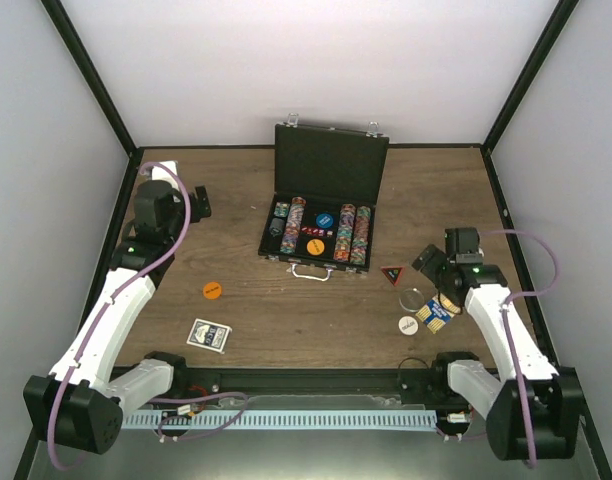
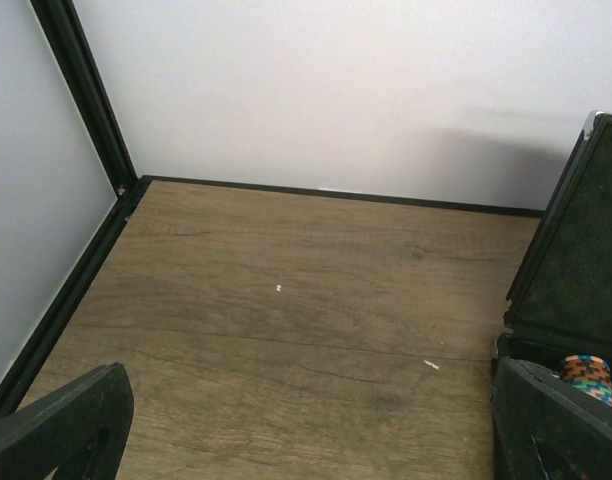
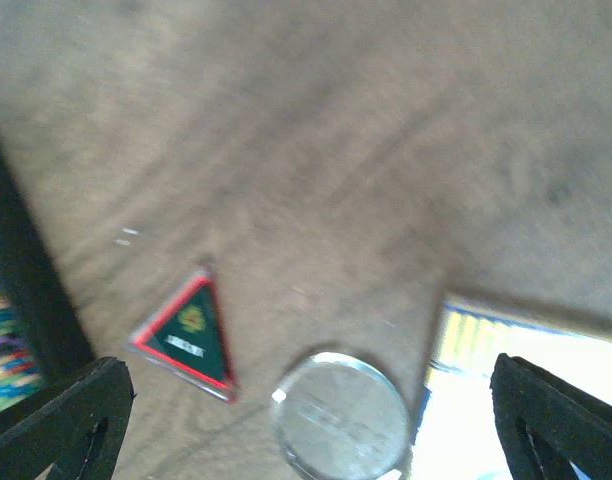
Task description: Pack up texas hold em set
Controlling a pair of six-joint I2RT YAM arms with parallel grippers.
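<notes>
Right claw (image 3: 308,375) is spread wide with nothing in it, and you've got it hanging over the dark triangle (image 3: 186,335) and the clear round disc (image 3: 341,415). That puts you right over the loose bits on this side. The wrist view is blurred, but it sits a short way above the table. Just beside the clear disc is a yellow-striped box (image 1: 438,313), with a white disc (image 1: 408,325) near it. All of these lie on the table (image 1: 286,310), outside the case and off to its right.

Left claw (image 2: 306,400) is wide and empty too. It's over bare wood at the far left and out of the way, by my read.

The black case (image 1: 331,160) stands open at the far middle, lid upright, which leaves the tray open from above. Rows of chips (image 1: 351,235) are in it, with a blue disc (image 1: 324,220) and an orange disc (image 1: 316,246) lying among them. On your left, a second orange disc (image 1: 212,290) and the black-and-white deck (image 1: 208,335) lie loose, apart from each other.

My call is that packing's well short of done. The triangle looks like your nearest pick. It lies flat, so expect a fiddly pinch at its edge.
</notes>
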